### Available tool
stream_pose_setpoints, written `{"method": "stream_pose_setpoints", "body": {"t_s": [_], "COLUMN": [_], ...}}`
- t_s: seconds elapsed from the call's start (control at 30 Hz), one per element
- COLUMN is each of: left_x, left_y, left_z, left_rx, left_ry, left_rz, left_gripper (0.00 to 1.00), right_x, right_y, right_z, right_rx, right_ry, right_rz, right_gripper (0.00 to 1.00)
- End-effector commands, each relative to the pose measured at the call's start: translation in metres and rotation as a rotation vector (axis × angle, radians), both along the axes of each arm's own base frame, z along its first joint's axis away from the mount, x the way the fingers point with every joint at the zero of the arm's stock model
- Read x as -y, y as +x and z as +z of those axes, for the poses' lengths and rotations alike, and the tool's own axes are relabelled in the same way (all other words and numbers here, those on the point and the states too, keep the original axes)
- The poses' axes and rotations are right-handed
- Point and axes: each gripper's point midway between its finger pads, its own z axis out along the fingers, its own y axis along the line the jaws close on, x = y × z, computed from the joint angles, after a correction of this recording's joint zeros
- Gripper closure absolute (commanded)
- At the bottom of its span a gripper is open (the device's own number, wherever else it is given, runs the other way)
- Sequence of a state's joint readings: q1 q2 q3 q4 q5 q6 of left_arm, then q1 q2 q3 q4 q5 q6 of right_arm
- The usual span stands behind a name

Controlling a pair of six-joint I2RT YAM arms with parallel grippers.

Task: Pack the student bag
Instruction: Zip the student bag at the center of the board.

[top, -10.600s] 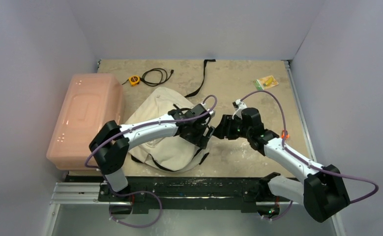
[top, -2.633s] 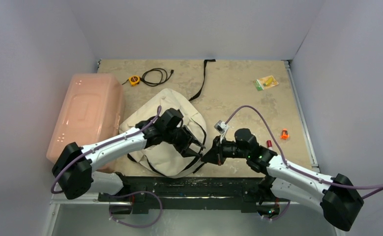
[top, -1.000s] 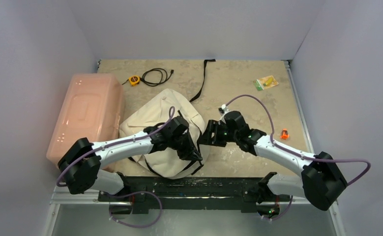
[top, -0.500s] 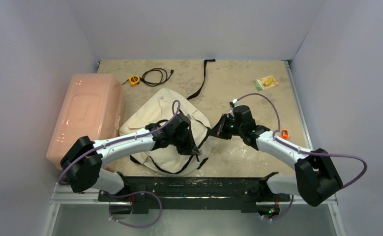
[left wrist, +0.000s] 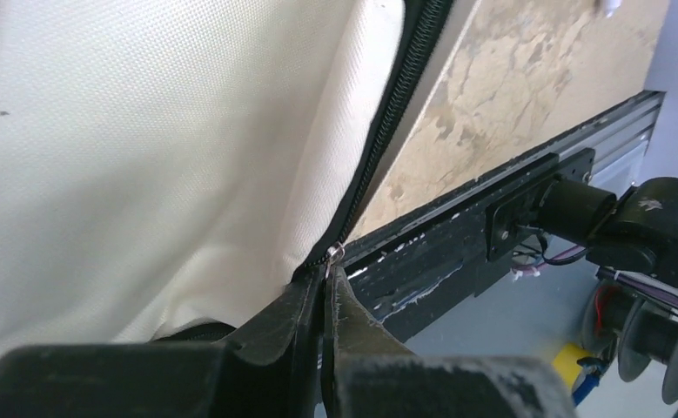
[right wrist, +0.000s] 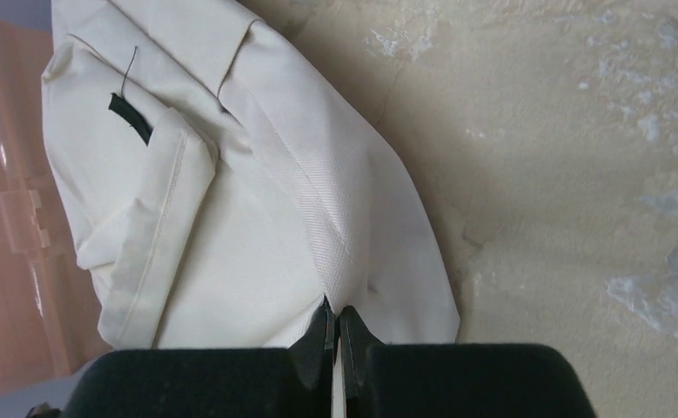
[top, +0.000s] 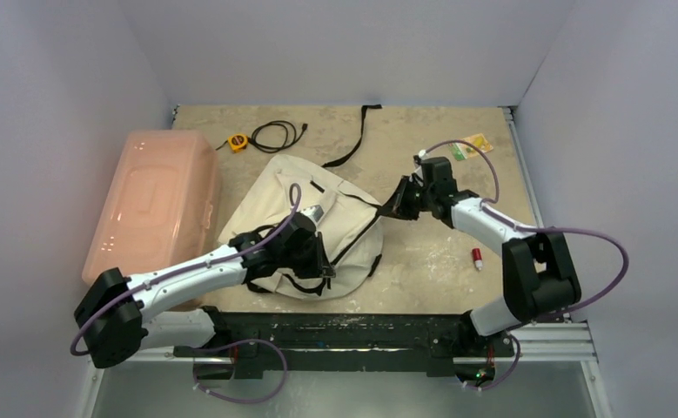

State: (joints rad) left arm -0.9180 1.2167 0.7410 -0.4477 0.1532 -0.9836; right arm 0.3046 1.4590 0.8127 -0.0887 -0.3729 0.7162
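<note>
Risk: tiny zipper pull [left wrist: 333,254] slipping from left gripper [left wrist: 328,287], pinched only at fingertips; canvas fold sliding out of right gripper [right wrist: 336,335], fingers pressed together on bag's far-right corner
Look: student bag [top: 339,225] cream canvas, black zipper trim, flattened, pulled taut between arms, mid-tabletop toward near edge

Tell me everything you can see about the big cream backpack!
The backpack is soft cream canvas, woven-looking up close, with black straps and a black zipper along its edge. It lies slumped on the table, beside the pink bin. The left gripper is shut on the small metal zipper pull at the near edge. The right gripper pinches the fabric on the right side, where the bag stretches to a point.
</note>
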Motion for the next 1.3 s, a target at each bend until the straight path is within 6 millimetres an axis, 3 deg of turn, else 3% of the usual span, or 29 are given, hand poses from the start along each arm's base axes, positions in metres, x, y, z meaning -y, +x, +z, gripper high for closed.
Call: {"method": "stream_pose_setpoints", "body": {"t_s": [0.0,0.17,0.2,0.23,0.27,0.3,0.33,0.4,0.5,0.6,0.77,0.97,1.03,1.07,1.1,1.13,1.17,1.27], "left_x": [-0.065,-0.048,-0.043,-0.034,-0.025,-0.015,-0.006,0.013,0.035,0.051,0.051,0.052,0.051,0.050,0.047,0.042,0.036,0.012], "left_y": [-0.072,-0.071,-0.071,-0.073,-0.069,-0.064,-0.060,-0.053,-0.049,-0.055,-0.058,-0.057,-0.056,-0.054,-0.053,-0.052,-0.051,-0.053], "left_z": [-0.032,-0.026,-0.023,-0.018,-0.013,-0.004,0.003,0.018,0.028,0.030,0.028,0.026,0.025,0.023,0.021,0.018,0.014,0.002], "left_rx": [-0.203,-0.187,-0.191,-0.200,-0.185,-0.167,-0.155,-0.138,-0.126,-0.145,-0.120,-0.113,-0.102,-0.097,-0.093,-0.092,-0.091,-0.093], "left_ry": [0.189,0.090,0.066,0.018,-0.020,-0.056,-0.084,-0.126,-0.143,-0.159,-0.103,-0.080,-0.060,-0.046,-0.022,0.009,0.042,0.138], "left_rz": [-0.130,-0.154,-0.164,-0.185,-0.193,-0.204,-0.220,-0.258,-0.320,-0.375,-0.400,-0.401,-0.400,-0.398,-0.395,-0.390,-0.385,-0.363], "left_gripper": [1.00,1.00,1.00,1.00,1.00,1.00,1.00,1.00,1.00,1.00,1.00,1.00,1.00,1.00,1.00,1.00,1.00,1.00], "right_x": [0.084,0.096,0.097,0.094,0.084,0.073,0.062,0.042,0.015,-0.012,-0.058,-0.085,-0.090,-0.091,-0.091,-0.083,-0.070,-0.024], "right_y": [0.109,0.125,0.123,0.121,0.115,0.105,0.092,0.061,0.009,-0.037,-0.097,-0.109,-0.110,-0.109,-0.109,-0.102,-0.093,-0.065], "right_z": [0.035,0.034,0.024,0.026,0.027,0.035,0.038,0.044,0.044,0.043,0.034,0.021,0.016,0.014,0.012,0.008,0.003,-0.009], "right_rx": [0.283,0.298,0.239,0.218,0.207,0.207,0.194,0.172,0.147,0.127,0.074,0.026,0.014,0.010,0.006,0.013,0.025,0.040], "right_ry": [-0.279,-0.414,-0.449,-0.445,-0.408,-0.363,-0.337,-0.316,-0.245,-0.121,0.088,0.157,0.170,0.177,0.178,0.144,0.089,-0.024], "right_rz": [-0.237,-0.194,-0.158,-0.126,-0.092,-0.073,-0.058,-0.017,0.033,0.073,0.101,0.115,0.102,0.097,0.092,0.059,0.010,-0.077], "right_gripper": [1.00,1.00,1.00,1.00,0.94,0.71,0.55,0.39,0.30,0.26,0.25,0.30,0.36,0.47,0.68,0.94,1.00,1.00]}}
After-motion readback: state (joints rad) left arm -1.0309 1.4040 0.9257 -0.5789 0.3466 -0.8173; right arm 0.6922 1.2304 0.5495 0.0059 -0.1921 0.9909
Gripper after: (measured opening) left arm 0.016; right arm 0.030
